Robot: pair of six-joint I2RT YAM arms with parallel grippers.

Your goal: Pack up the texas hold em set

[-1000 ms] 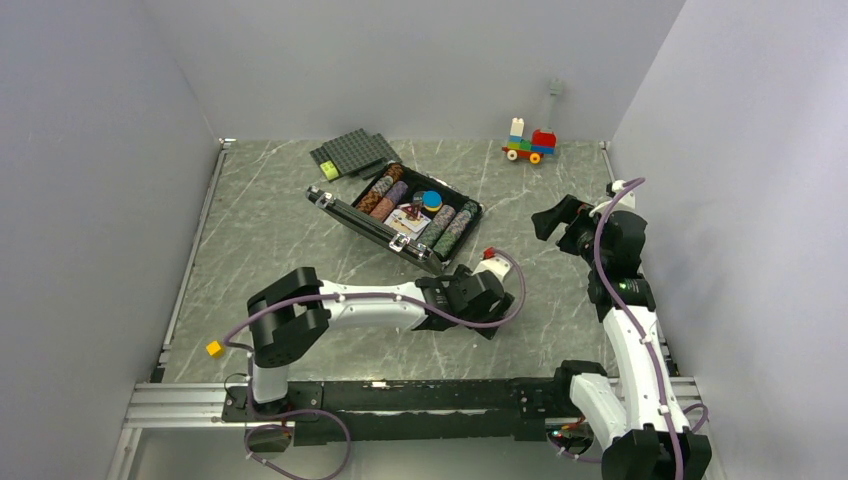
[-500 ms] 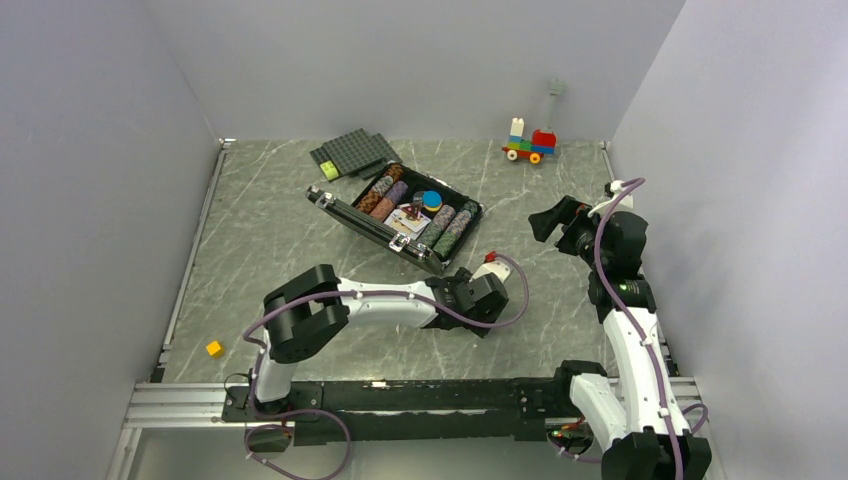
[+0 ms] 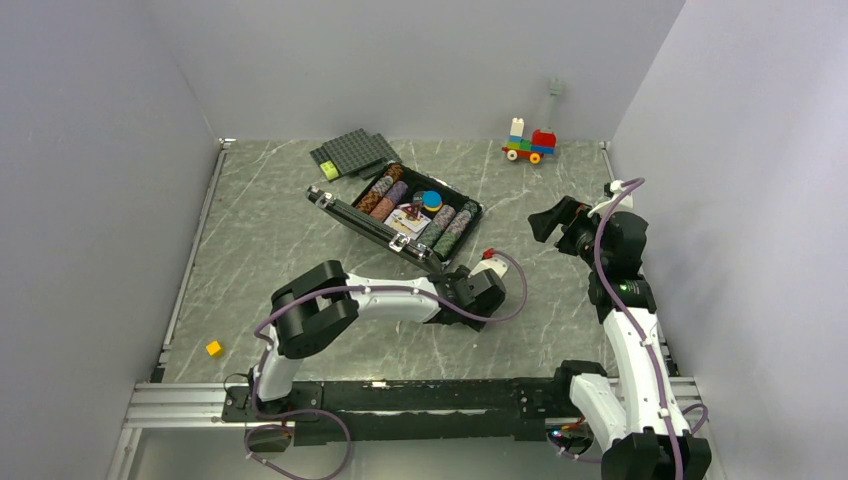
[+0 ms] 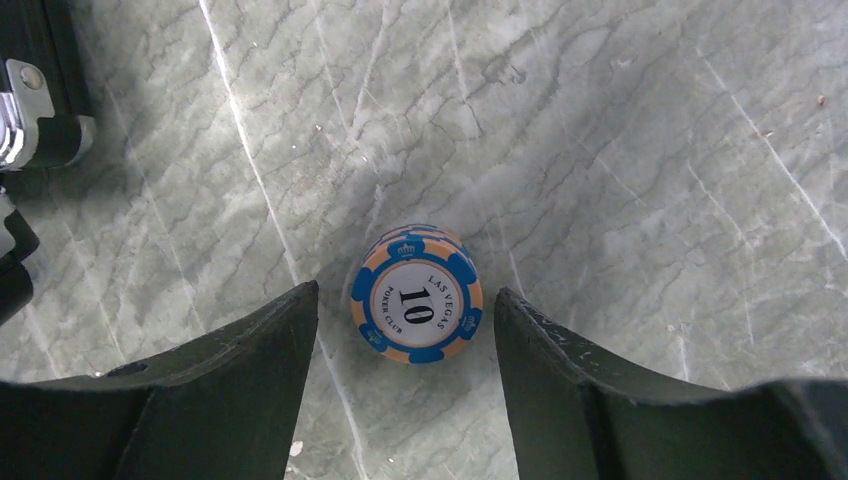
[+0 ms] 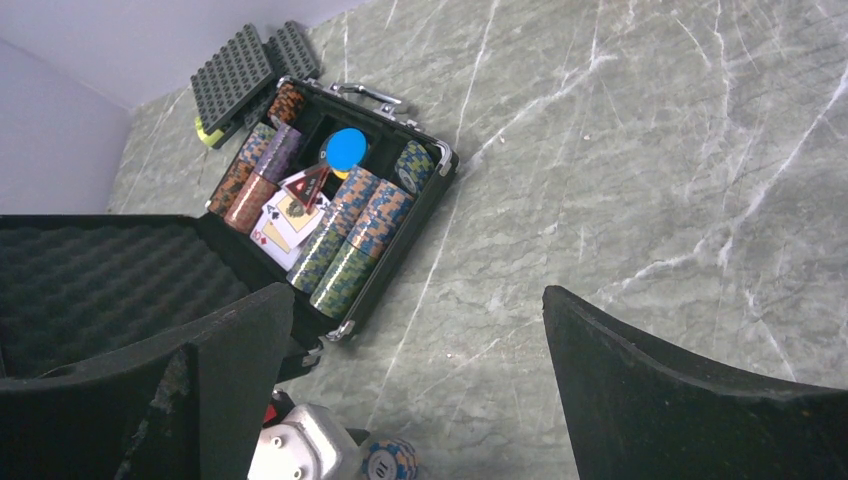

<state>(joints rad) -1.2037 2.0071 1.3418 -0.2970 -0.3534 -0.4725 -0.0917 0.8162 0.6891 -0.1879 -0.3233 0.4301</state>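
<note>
Small stack of blue-and-orange chips [image 4: 417,306] stands on the table [image 4: 650,150] beside the open case [image 3: 365,222]. The left gripper [image 4: 405,305] straddles it, jaws spread, not touching — seemingly lined up to pinch. The right gripper [image 5: 420,300] hangs spread, empty.

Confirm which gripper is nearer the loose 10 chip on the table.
Left. The left gripper straddles the 10 chip, open fingers either side, not touching. The right gripper hangs open far off to the right.

White arms [image 3: 388,297], black joints [image 3: 310,318], purple cables [image 3: 597,240]
</note>
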